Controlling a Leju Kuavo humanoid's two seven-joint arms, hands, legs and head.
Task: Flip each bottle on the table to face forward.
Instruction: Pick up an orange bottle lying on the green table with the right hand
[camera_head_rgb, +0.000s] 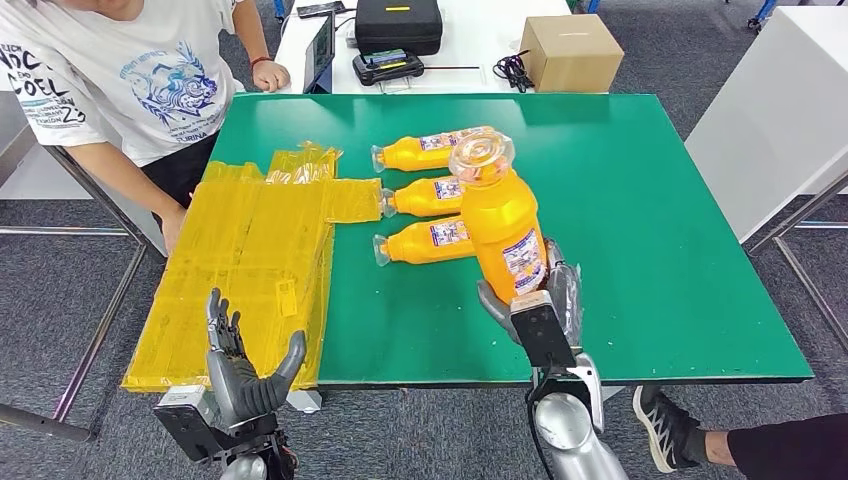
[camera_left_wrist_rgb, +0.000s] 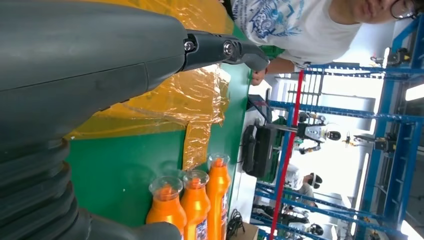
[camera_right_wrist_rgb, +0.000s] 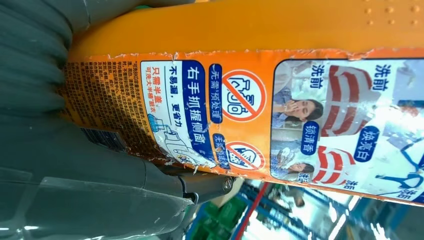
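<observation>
The right hand (camera_head_rgb: 535, 300) grips 1 orange bottle (camera_head_rgb: 500, 225) above the tabletop's (camera_head_rgb: 650, 200) front edge; 3 bottles (camera_head_rgb: 428, 199) lie mid-tabletop, seemingly unturned. Left hand (camera_head_rgb: 240, 365) spread, empty.

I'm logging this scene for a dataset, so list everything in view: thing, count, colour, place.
Lying bottles: three, orange with clear caps, side by side mid-table, caps toward the sheets.
Held bottle: one, orange, upright, off the table.
Plastic sheets: a stack, yellow, on the table's left part.
Table: one, green top.
Cardboard box: one, brown, on the white table behind.
Black case: one, same white table.
Person: one, white T-shirt, at the far left corner.
Left hand: grey, holds nothing, fingers apart, near edge.
Right hand: grey, grips the held bottle.
</observation>
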